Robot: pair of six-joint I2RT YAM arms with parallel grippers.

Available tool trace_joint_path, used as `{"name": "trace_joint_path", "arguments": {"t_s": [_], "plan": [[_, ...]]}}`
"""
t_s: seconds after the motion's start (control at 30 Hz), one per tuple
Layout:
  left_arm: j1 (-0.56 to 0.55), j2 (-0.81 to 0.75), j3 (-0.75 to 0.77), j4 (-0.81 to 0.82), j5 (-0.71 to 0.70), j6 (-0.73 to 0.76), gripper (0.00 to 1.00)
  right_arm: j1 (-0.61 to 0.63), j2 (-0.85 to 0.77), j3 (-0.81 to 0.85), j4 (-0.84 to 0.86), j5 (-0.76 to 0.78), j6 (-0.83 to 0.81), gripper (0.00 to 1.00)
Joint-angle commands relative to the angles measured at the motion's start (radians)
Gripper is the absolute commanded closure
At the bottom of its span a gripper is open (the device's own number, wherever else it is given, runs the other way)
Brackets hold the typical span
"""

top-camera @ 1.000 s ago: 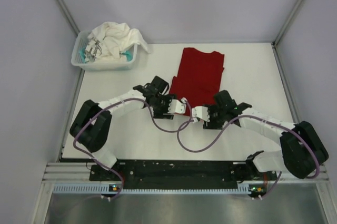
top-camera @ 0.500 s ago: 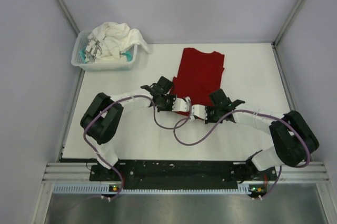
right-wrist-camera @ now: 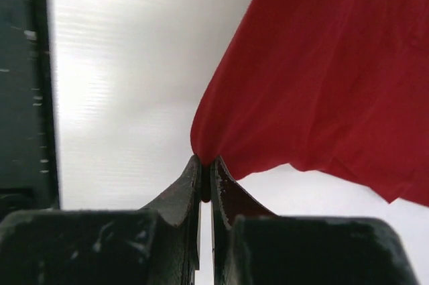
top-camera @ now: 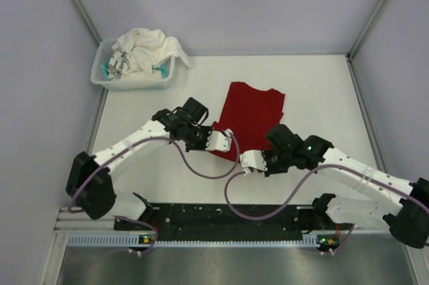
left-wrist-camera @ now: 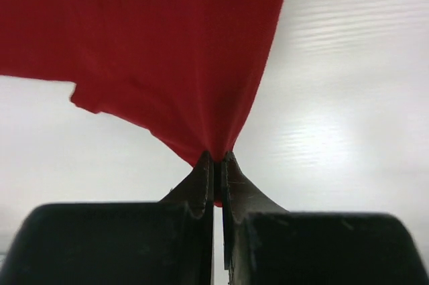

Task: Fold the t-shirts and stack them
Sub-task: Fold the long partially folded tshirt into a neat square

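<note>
Red t-shirt (top-camera: 251, 110), folded narrow, is drawn taut at its near corners, each clamped in an arm's jaws.

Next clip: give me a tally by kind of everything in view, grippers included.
red t-shirt: 1
white cloth heap: 1 (how many pieces are in it cannot be told)
white basket: 1
grippers: 2, the left gripper and the right gripper, each shut on the red t-shirt
Total: 5
</note>
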Motion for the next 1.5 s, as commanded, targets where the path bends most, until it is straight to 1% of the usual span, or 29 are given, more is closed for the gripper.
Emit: {"name": "trace_joint_path", "arguments": {"t_s": [0.0,0.1,0.17,0.27,0.37,0.47,0.53,0.63,0.8,0.9,1.03,1.3,1.4,1.47], "plan": [[-0.017,-0.181,-0.033,-0.288,0.119,0.049,1.0,0.112,-0.102,0.084,-0.27,-0.098,0.097,1.0],[-0.017,-0.249,0.002,-0.423,0.179,0.057,1.0,0.171,-0.128,0.13,-0.321,-0.173,0.157,1.0],[-0.017,-0.264,0.027,-0.478,0.216,0.05,1.0,0.171,-0.155,0.145,-0.316,-0.215,0.145,1.0],[-0.017,-0.246,0.068,-0.486,0.224,-0.012,1.0,0.166,-0.204,0.16,-0.26,-0.172,0.134,1.0],[0.006,-0.205,0.136,-0.447,0.198,-0.114,1.0,0.092,-0.189,0.208,-0.175,-0.131,0.181,1.0],[0.093,-0.14,0.234,-0.39,0.209,-0.2,1.0,-0.043,-0.139,0.254,-0.091,-0.126,0.214,1.0],[0.148,-0.088,0.271,-0.312,0.206,-0.257,1.0,-0.135,-0.106,0.257,-0.013,-0.128,0.232,1.0],[0.175,0.016,0.36,-0.273,0.198,-0.309,1.0,-0.269,-0.04,0.262,0.096,-0.157,0.253,1.0],[0.205,0.177,0.522,-0.204,0.143,-0.415,1.0,-0.393,0.091,0.298,0.208,-0.192,0.267,1.0],[0.224,0.288,0.633,-0.206,0.088,-0.461,1.0,-0.436,0.18,0.329,0.248,-0.203,0.277,1.0],[0.256,0.4,0.739,-0.195,0.038,-0.53,1.0,-0.476,0.287,0.392,0.297,-0.157,0.324,1.0],[0.262,0.544,0.809,-0.068,-0.024,-0.615,0.98,-0.493,0.506,0.515,0.305,-0.05,0.382,1.0],[0.262,0.592,0.843,-0.037,-0.055,-0.624,0.98,-0.493,0.551,0.539,0.31,0.039,0.402,1.0],[0.26,0.612,0.851,0.0,-0.066,-0.629,0.97,-0.495,0.578,0.542,0.336,0.049,0.408,1.0]]}}
